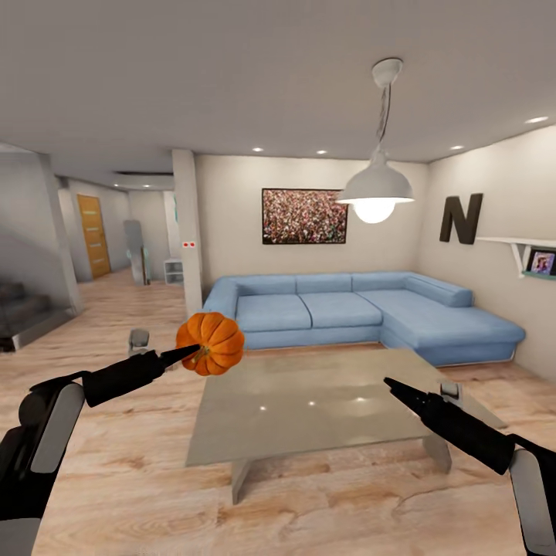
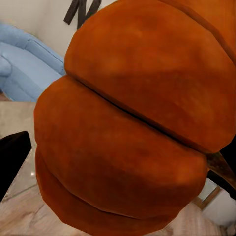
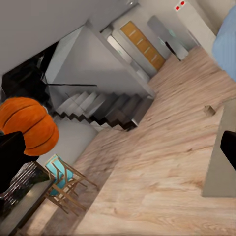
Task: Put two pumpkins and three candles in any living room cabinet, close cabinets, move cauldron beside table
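Note:
My left gripper is shut on an orange ribbed pumpkin, held in the air in front of the far left corner of the grey glass table. Close up, the pumpkin spans the gap between the dark fingers. My right gripper hovers over the table's right side, open and empty, one finger at the frame's edge. A small grey stubby candle stands on the floor left of the table. The grey stub at the table's right edge is part of my right arm. The cabinet and cauldron are out of view.
A blue corner sofa stands behind the table, with a pendant lamp hanging above. A pillar and a hallway lie to the left. Stairs and a wooden chair stand across the wood floor.

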{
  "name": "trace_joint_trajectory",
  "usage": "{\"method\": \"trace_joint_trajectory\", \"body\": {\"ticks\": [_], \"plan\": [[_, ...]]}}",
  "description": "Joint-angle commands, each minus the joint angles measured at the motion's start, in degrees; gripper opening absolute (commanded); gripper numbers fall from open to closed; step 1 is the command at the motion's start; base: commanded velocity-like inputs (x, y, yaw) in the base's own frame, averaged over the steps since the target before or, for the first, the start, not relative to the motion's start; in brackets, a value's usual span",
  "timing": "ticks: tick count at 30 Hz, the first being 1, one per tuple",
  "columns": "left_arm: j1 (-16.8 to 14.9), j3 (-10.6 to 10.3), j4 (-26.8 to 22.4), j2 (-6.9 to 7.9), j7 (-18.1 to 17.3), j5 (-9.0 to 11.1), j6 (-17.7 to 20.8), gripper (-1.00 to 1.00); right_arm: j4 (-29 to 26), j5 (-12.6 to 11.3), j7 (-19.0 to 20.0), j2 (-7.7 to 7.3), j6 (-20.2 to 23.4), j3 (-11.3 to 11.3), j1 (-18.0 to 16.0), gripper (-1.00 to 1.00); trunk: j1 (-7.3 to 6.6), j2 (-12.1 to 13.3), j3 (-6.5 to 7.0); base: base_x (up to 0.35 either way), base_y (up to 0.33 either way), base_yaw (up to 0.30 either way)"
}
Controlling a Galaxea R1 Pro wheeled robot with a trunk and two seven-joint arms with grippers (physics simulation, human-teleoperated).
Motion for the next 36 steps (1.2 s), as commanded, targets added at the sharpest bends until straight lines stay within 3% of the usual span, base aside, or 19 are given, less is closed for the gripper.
{"method": "trace_joint_trajectory", "body": {"ticks": [1, 13, 23, 26, 28, 32, 34, 36], "plan": [[-0.07, 0.05, 0.02, -0.01, -0.19, 0.53, 0.4, -1.0, -0.05, 0.24, 0.35, 0.0, 0.19, -0.07, -0.05, 1.0, 0.01, -0.06, -0.03, 0.0, 0.264, 0.257], [-0.07, 0.05, 0.02, -0.01, -0.26, 0.53, 0.39, -1.0, -0.04, 0.24, 0.4, 0.0, 0.19, -0.07, -0.05, 1.0, 0.01, -0.06, 0.56, 0.0, 0.248, 0.254], [-0.08, 0.2, 0.39, 0.05, -0.23, 0.41, 0.4, -1.0, -0.12, 0.21, 0.45, 0.0, 0.19, -0.18, -0.05, 1.0, 0.01, -0.06, 0.64, 0.0, 0.21, 0.05], [-0.1, 2.76, 3.48, 0.37, -0.16, 0.43, 0.4, -1.0, -0.12, 0.23, 0.42, 0.0, 0.19, -0.24, -0.05, 1.0, 0.01, -0.06, 0.64, 0.089, 0.264, 0.002], [-0.14, 6.29, 8.27, 0.48, -0.13, 0.37, 0.4, -1.0, -0.12, 0.23, 0.41, 0.0, 0.19, -0.16, -0.05, 1.0, 0.01, -0.06, 0.65, 0.208, 0.191, 0.001], [-0.22, 8.43, 15.52, 0.81, 0.35, 0.12, 0.28, -1.0, -0.11, 0.32, 0.35, 0.0, 0.19, -0.1, -0.05, 1.0, 0.01, -0.06, 0.65, 0.273, 0.101, 0.0], [-0.24, 8.8, 17.48, 1.05, 2.55, 0.02, 0.09, -1.0, -0.07, 0.67, 0.24, -0.01, 0.16, -0.09, -0.05, 1.0, 0.01, -0.06, 0.65, 0.311, 0.032, 0.0], [-0.25, 9.08, 18.69, 1.17, 8.8, 0.0, -0.19, -1.0, 0.0, 1.06, -0.23, -0.01, 0.13, -0.11, -0.05, 1.0, 0.01, -0.06, 0.65, 0.322, 0.015, 0.0]]}}
